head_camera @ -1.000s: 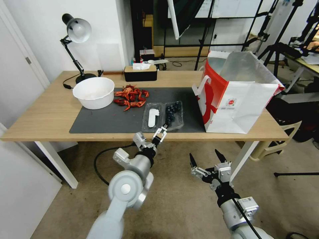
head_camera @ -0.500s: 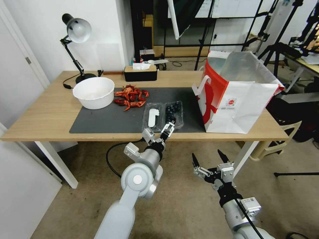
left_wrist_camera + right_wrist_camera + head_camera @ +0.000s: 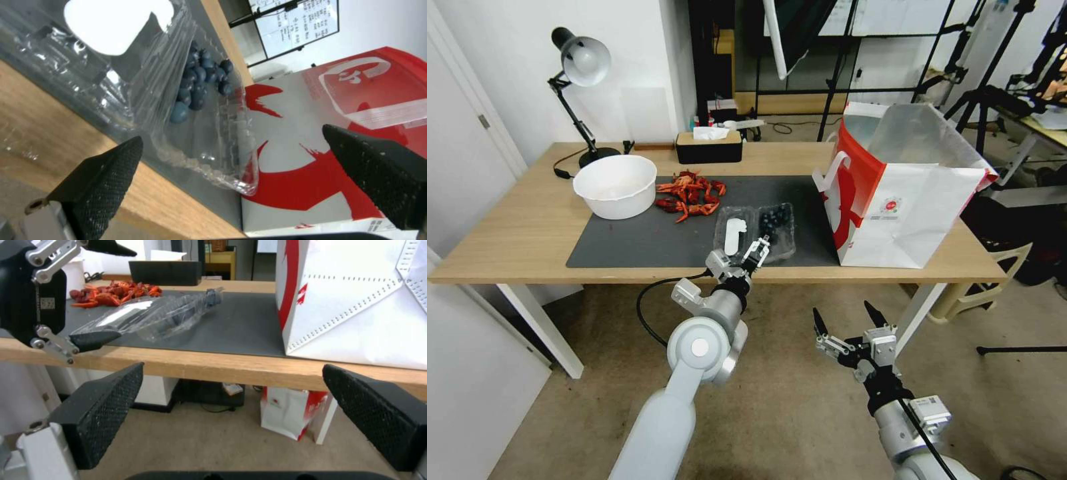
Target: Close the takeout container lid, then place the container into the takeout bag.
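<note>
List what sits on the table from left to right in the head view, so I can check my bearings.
Desk lamp → white bowl → red crayfish pile → open takeout container, with the left hand at its near edge → takeout bag. The right hand hangs open below the table edge.

1. We can read no text anywhere.
2. The takeout bag (image 3: 907, 200), on the right of the table, bears a small red round logo (image 3: 890, 205) with tiny lines of print under it on its near white face; we cannot make out the characters.
3. The lid (image 3: 732, 235) of the takeout container carries a white label (image 3: 732, 236), which looks blank to us.
4. The posted sheets (image 3: 293, 26) on the far wall show rows of print too small to read.
</note>
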{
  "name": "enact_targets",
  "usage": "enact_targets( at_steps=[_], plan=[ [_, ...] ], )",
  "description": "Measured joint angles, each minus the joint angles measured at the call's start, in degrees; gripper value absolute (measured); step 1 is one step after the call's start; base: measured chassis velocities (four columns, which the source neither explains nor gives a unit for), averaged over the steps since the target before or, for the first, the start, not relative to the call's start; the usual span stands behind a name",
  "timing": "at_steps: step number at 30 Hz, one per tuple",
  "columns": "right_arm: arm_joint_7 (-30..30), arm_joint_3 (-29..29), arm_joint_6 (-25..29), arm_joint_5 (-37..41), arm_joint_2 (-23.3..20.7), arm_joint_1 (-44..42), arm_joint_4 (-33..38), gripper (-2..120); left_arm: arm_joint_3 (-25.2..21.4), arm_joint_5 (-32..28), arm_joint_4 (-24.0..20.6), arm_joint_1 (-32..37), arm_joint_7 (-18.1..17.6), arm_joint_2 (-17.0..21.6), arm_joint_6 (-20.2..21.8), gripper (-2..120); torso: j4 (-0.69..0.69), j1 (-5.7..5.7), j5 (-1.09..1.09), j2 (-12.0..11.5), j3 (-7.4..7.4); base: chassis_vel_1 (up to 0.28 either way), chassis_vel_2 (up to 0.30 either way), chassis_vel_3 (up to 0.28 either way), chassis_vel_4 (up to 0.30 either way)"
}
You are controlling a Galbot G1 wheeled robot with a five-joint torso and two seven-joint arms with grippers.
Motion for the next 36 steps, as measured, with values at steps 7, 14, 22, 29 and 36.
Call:
enact_targets(
  at_steps=[7,14,22,29,36],
  plan=[
    [0.00,0.01,0.00,-0.01,-0.02,-0.03,-0.03,100,-0.07,-0.03,0.77,-0.66,-0.50,-0.01,0.28,100,0.00,0.00,0.00,0.00,0.00,0.000,0.000,0.000,0.000],
    [-0.01,0.26,0.00,0.01,-0.06,-0.14,0.03,100,-0.19,-0.17,1.29,-1.27,-0.67,-0.06,0.31,100,0.00,0.00,0.00,0.00,0.00,0.000,0.000,0.000,0.000],
    [-0.02,0.26,0.03,0.06,-0.06,-0.05,-0.13,100,-0.30,-0.23,2.03,-1.32,-0.95,-0.07,0.37,100,0.00,0.00,0.00,0.00,0.00,0.000,0.000,0.000,0.000],
    [-0.02,0.26,0.04,0.08,-0.07,0.07,-0.45,100,-0.82,-0.29,2.83,-2.01,-0.97,-0.02,0.05,100,0.00,0.00,0.00,0.01,0.00,0.000,0.000,0.000,0.000],
    [-0.04,0.25,0.16,0.08,-0.02,0.08,-0.82,100,-1.19,-0.30,3.34,-2.14,-0.72,0.03,-0.58,100,-0.01,0.00,0.00,0.01,0.00,0.000,0.000,0.000,0.000]
  ],
)
